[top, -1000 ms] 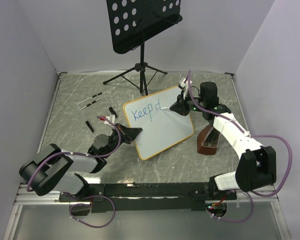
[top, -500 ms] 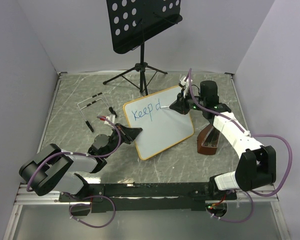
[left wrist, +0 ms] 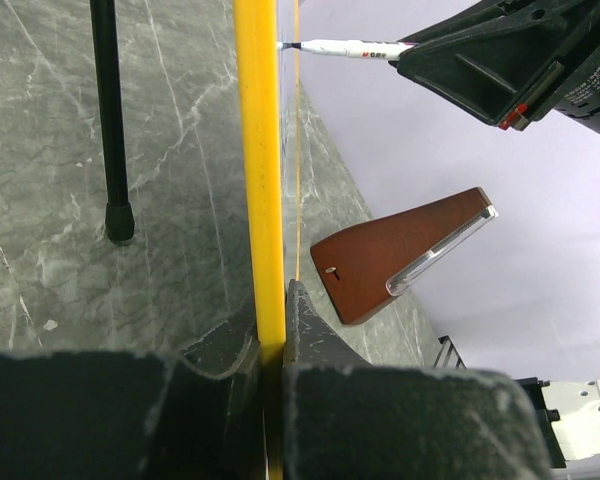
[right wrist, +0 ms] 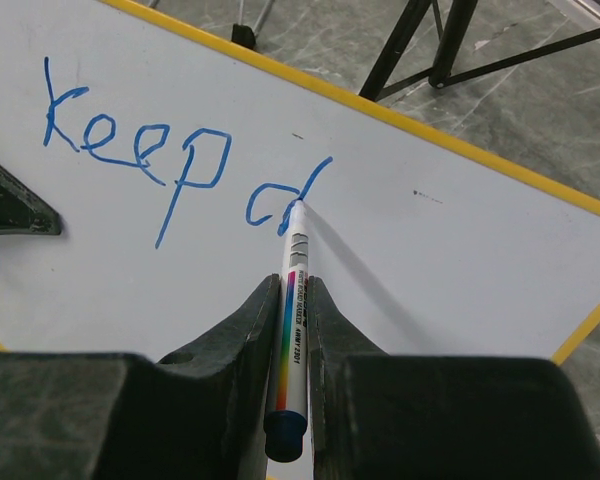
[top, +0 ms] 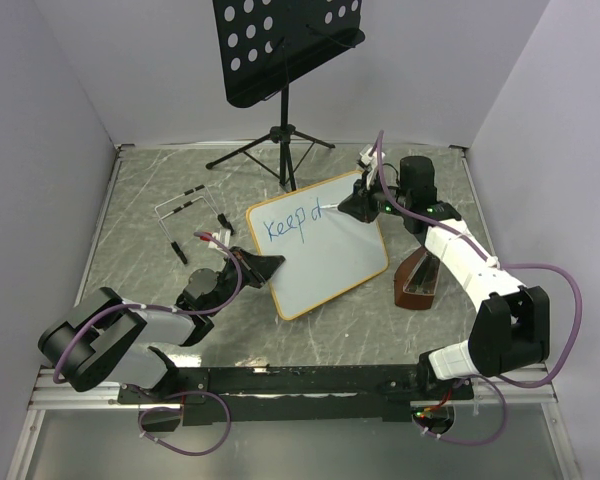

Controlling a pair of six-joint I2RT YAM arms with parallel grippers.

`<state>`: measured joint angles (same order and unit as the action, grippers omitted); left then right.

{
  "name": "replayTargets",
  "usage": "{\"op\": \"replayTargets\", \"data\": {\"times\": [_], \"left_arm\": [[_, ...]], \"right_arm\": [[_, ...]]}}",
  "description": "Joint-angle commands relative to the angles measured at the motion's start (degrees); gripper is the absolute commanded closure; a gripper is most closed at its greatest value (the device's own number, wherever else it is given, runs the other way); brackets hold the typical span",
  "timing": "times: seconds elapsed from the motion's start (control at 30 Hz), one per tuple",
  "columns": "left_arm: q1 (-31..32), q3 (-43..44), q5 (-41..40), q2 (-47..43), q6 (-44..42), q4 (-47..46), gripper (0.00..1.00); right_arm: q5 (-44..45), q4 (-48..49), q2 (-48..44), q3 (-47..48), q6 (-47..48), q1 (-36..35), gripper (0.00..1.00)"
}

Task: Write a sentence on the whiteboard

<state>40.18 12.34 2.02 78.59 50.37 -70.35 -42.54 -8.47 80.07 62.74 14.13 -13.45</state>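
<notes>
Whiteboard [top: 330, 265] with the thin orange frame is in the middle of the grey counter [top: 140, 190]. It is turned a bit, so one corner points to the far side in the top view. The left tool [top: 268, 266] is clenched on the left edge of the whiteboard. In the left wrist view its fingers [left wrist: 220, 350] pinch that edge from both sides. The right tool [top: 355, 207] is over the far corner of the whiteboard, and it is grasping a white marker [right wrist: 293, 250] tight between its two fingers. The marker tip touches the whiteboard right on the last blue letter. The sentence [right wrist: 140, 150] is in blue along the upper part of the whiteboard. It reads "Keep", then one more letter that looks like a d. The rest of the whiteboard below the writing is plain white. A black music stand [top: 285, 40] with round holes stands behind the whiteboard, and its thin legs come down near the far corner. A brown wedge-shaped thing [top: 417, 280] sits to the right of the whiteboard, close by but apart. Some small black sticks [top: 180, 245] and a thin wire rack [top: 180, 205] lie to the left of the whiteboard.
</notes>
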Motion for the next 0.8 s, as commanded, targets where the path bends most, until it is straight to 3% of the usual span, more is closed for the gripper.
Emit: {"op": "replayTargets", "data": {"times": [0.0, 0.77], "left_arm": [[-0.02, -0.3, 2.2, 0.07, -4.23, -2.6, 0.99], [-0.19, -0.47, 2.02, -0.19, -4.14, -2.6, 0.99]], "right_arm": [[2.29, 2.67, 0.96, 2.56, -0.42, 0.53, 1.0], [0.01, -2.16, -1.93, -0.6, 3.09, 0.97, 1.0]]}}
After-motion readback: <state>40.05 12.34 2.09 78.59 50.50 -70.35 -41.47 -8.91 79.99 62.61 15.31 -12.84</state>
